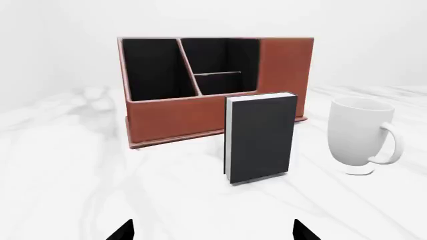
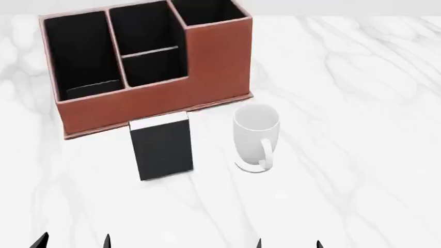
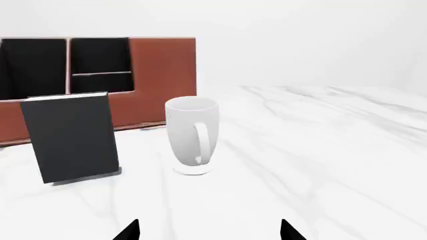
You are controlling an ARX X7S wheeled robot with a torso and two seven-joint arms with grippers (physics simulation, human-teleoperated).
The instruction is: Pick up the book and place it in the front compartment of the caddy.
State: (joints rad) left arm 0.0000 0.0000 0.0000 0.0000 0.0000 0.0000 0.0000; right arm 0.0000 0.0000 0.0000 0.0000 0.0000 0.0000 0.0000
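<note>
The black book [image 2: 164, 147] stands upright on the white marble table, just in front of the reddish-brown caddy [image 2: 155, 103]. It also shows in the left wrist view [image 1: 261, 137] and the right wrist view [image 3: 70, 136]. The caddy's front compartment [image 2: 153, 68] is the black-lined middle cell below a pale cross divider; it shows in the left wrist view [image 1: 223, 84] too. My left gripper [image 2: 72, 242] is open and empty at the near edge, short of the book. My right gripper [image 2: 288, 244] is open and empty, near side of the mug.
A white mug [image 2: 255, 137] stands upright just right of the book, handle toward me; it shows in the left wrist view [image 1: 363, 136] and right wrist view [image 3: 192, 135]. The caddy's wide left cell [image 2: 81, 57] and tall right cell [image 2: 206, 11] flank the middle one.
</note>
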